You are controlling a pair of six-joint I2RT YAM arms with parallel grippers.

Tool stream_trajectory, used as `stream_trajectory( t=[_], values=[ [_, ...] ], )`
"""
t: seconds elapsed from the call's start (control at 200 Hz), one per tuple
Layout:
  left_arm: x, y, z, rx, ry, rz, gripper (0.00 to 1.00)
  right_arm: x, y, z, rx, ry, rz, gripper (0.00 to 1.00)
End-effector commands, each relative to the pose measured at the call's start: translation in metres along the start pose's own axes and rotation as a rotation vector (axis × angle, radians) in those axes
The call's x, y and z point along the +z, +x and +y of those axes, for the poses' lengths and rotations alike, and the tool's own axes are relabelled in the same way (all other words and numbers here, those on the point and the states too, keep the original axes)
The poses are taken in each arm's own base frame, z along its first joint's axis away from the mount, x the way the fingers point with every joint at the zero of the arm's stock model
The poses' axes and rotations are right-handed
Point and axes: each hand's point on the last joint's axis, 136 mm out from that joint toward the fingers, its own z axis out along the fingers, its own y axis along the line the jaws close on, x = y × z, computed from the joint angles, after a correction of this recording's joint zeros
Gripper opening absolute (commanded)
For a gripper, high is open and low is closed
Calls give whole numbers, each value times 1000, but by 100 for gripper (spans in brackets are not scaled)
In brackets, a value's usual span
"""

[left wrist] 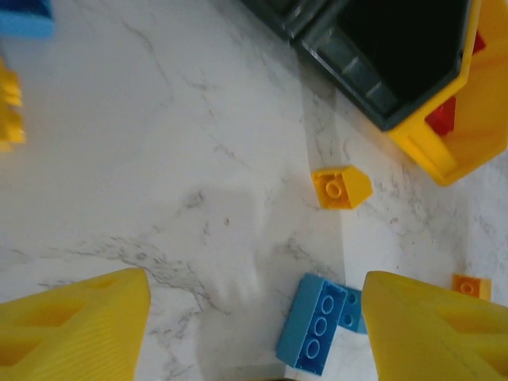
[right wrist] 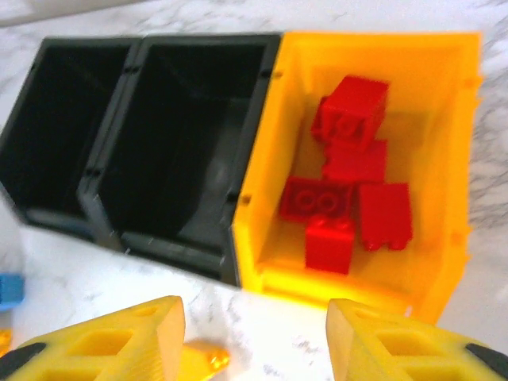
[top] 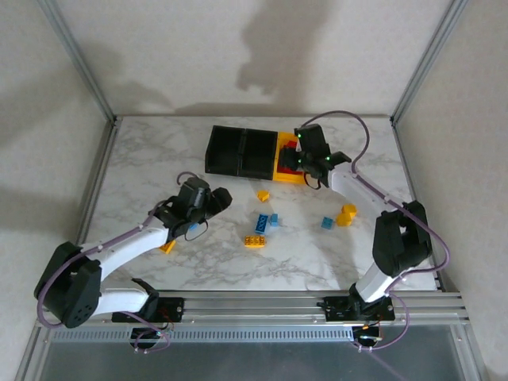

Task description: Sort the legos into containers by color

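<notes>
Three bins stand in a row at the back: two black bins (top: 238, 151) (right wrist: 119, 135), both empty inside, and a yellow bin (top: 287, 171) (right wrist: 456, 159) holding several red legos (right wrist: 345, 178). My right gripper (top: 302, 157) (right wrist: 254, 333) hangs open and empty over the yellow bin's near wall. Loose on the table lie a yellow lego (top: 263, 194) (left wrist: 340, 188), blue legos (top: 261, 222) (left wrist: 316, 324) and more yellow ones (top: 346, 214). My left gripper (top: 218, 197) (left wrist: 255, 309) is open and empty above the marble, the blue lego just inside its right finger (left wrist: 429, 333).
A yellow lego (top: 254, 241) and a blue one (top: 326, 223) lie mid-table. An orange-yellow lego (top: 167, 247) sits beside my left arm. A small yellow piece (right wrist: 202, 361) lies by my right gripper's left finger. Metal frame posts (top: 79, 59) bound the table's edges.
</notes>
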Motion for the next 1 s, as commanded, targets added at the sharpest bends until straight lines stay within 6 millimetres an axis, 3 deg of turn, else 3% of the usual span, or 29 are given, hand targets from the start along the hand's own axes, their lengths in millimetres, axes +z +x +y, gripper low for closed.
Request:
stream_trajectory(
  t=[0.0, 0.25, 0.426, 0.651, 0.996],
  values=[
    [-15, -20, 11, 31, -79, -50, 71, -14, 11, 21, -29, -78, -7, 50],
    [-23, -39, 39, 41, -206, -93, 70, -36, 51, 60, -91, -246, 21, 51],
    [-17, -50, 54, 66, -301, -103, 70, -53, 74, 82, -113, -393, 36, 54],
    [3, -59, 72, 121, -439, -89, 66, -52, 104, 95, -140, -414, 82, 54],
    [38, -61, 97, 172, -567, -60, 63, -51, 108, 91, -125, -405, 93, 53]
  ],
)
